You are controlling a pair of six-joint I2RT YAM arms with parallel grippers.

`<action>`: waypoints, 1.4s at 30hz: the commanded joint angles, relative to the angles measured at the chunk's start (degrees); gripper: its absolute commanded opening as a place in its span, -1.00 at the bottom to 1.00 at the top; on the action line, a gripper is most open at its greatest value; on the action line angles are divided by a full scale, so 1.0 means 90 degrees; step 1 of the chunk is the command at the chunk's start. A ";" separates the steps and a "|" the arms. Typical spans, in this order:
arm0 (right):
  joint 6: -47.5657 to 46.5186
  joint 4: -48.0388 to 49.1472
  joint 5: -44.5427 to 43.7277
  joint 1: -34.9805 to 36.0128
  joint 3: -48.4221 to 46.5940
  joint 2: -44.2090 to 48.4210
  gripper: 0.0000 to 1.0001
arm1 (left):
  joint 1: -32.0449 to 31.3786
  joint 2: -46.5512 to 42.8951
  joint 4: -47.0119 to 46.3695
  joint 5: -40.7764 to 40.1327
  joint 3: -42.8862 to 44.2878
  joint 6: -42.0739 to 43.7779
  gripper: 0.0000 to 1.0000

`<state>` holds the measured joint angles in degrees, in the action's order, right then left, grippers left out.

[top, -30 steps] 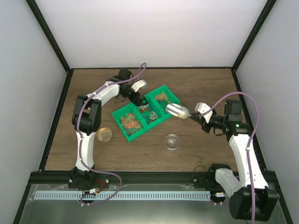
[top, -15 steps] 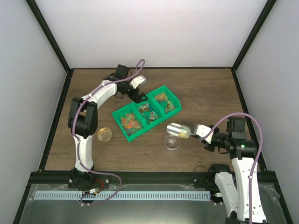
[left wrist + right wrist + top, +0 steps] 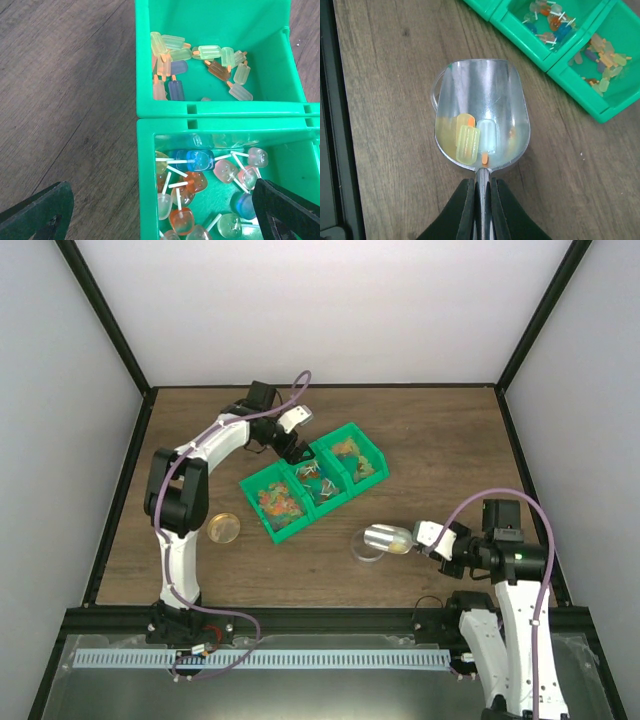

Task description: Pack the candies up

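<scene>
My right gripper point(image 3: 481, 192) is shut on the handle of a metal scoop point(image 3: 481, 95). In the scoop's bowl lie a few popsicle-shaped candies point(image 3: 468, 144), yellow and pale. In the top view the scoop point(image 3: 384, 537) hovers over a small clear cup point(image 3: 361, 552), whose rim point(image 3: 433, 94) shows at the scoop's left. My left gripper point(image 3: 160, 222) stands open above the green tray point(image 3: 145, 60), one finger point(image 3: 37, 215) over bare wood, the other point(image 3: 287, 212) over the lollipop candies point(image 3: 197, 182). More popsicle candies point(image 3: 200, 62) fill the neighbouring compartment.
The green tray point(image 3: 284, 533) has three compartments and sits mid-table, its left one holding small mixed orange, red and green sweets point(image 3: 277, 500). A round orange-topped container point(image 3: 223, 528) stands left of it. Black frame posts border the table.
My right arm has carried the scoop from above the tray's right compartment toward the near edge, and it now hangs over the clear cup. The left gripper shifted only slightly over the tray.
</scene>
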<state>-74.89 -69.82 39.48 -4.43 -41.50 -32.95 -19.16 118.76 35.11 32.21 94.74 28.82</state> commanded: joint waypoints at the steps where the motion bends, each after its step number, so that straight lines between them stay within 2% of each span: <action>1: -0.0289 -0.0427 -0.0166 -0.0065 -0.0219 -0.0152 -0.99 | 0.0019 -0.0272 -0.0073 0.0141 -0.0107 0.0172 1.00; 20: -0.0519 -0.0550 -0.0939 0.0009 -0.1104 -0.1590 -0.99 | 0.0020 -0.0432 -0.0274 0.0094 -0.0577 0.0139 1.00; 35: -0.0218 -0.0531 -0.1578 0.1178 -0.1500 -0.2189 -0.99 | 0.0055 -0.0451 -0.0389 0.0043 -0.0660 0.0015 1.00; 42: 0.0254 -0.0463 -0.1863 0.1738 -0.1742 -0.2437 -0.99 | 0.0058 -0.0422 -0.0455 0.0072 -0.0702 -0.0053 1.00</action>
<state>-75.59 -74.15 24.36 9.04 -53.80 -54.17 -18.94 116.84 32.47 32.14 88.90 28.62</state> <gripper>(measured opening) 0.095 0.999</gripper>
